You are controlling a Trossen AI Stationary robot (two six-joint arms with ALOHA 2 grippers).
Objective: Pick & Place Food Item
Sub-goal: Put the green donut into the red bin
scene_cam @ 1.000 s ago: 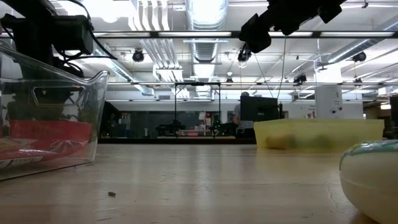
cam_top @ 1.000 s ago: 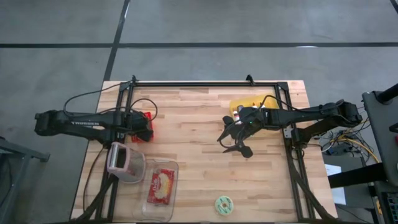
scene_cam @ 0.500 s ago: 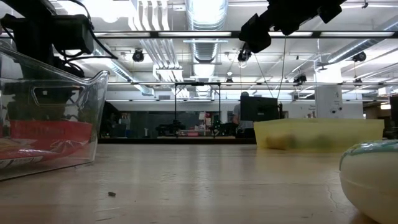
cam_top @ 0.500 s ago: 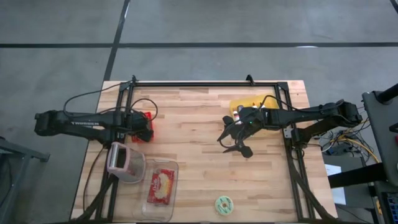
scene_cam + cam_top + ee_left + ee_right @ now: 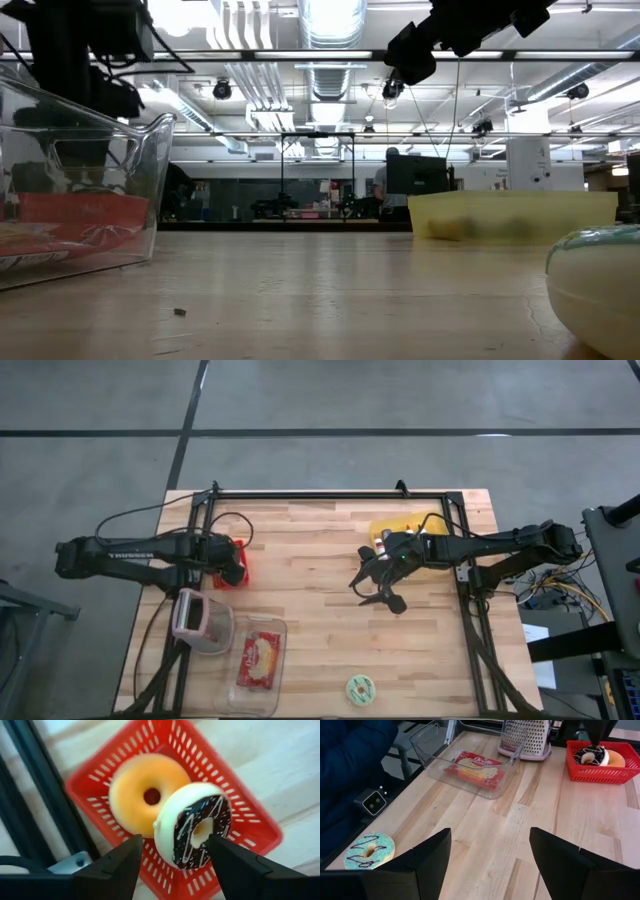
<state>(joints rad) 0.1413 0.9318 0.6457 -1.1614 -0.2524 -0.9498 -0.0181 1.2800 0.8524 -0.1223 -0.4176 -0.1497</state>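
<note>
above the red basket [image 5: 100,780] my left jaws spread wide around the chocolate donut [image 5: 195,832], tilted against the orange one [image 5: 142,795], rising away.

Evenly and brightly lit from overhead, with only soft, faint shadows on the wooden table [image 5: 320,550]. Strong glare from ceiling lights [image 5: 330,15] at table height. Blurred up close: yellow bin [image 5: 510,215], clear container [image 5: 80,180].
</note>
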